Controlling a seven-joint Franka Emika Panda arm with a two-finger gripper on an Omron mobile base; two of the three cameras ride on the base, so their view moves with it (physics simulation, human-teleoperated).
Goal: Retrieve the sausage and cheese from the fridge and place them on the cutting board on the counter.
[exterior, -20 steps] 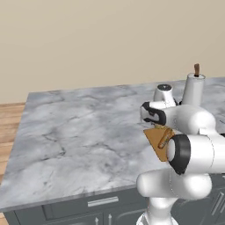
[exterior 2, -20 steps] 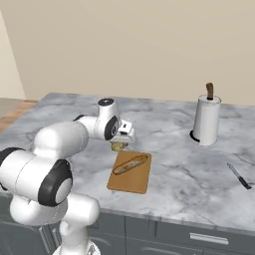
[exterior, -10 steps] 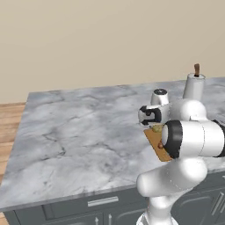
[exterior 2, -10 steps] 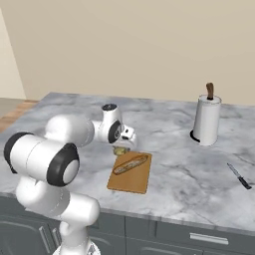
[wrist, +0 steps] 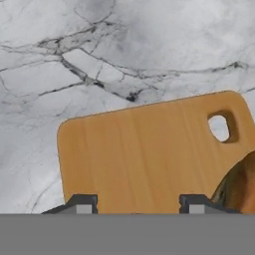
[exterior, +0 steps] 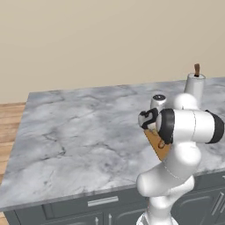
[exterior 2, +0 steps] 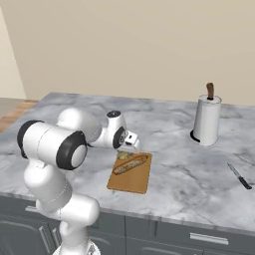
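Claw (exterior 2: 130,145) low over far-left corner of cutting board (exterior 2: 134,178), fingertips (wrist: 82,203) apart with bare board between them; nothing visibly held, though how far the jaws stand open cannot be told for sure. Sausage (exterior 2: 131,164) lying diagonally across the board, reddish-brown end also at lower right of hand view. Cheese (exterior 2: 122,155) a small yellowish lump touching the board's far-left corner, just under the claw. Fridge not in these views.

Risks, as judgement:
- Cheese close to board edge; a nudge from a finger on lifting off could roll it onto the worktop (exterior 2: 169,129).
- Sausage round, free to roll if the board is bumped.
- Elbow sweeping low over the board could drag it.

Room: worktop left and behind the board bare, good retreat path upward and left. Paper towel holder (exterior 2: 206,119) and knife (exterior 2: 239,177) well apart to the right. Board near front edge of worktop, little margin there.
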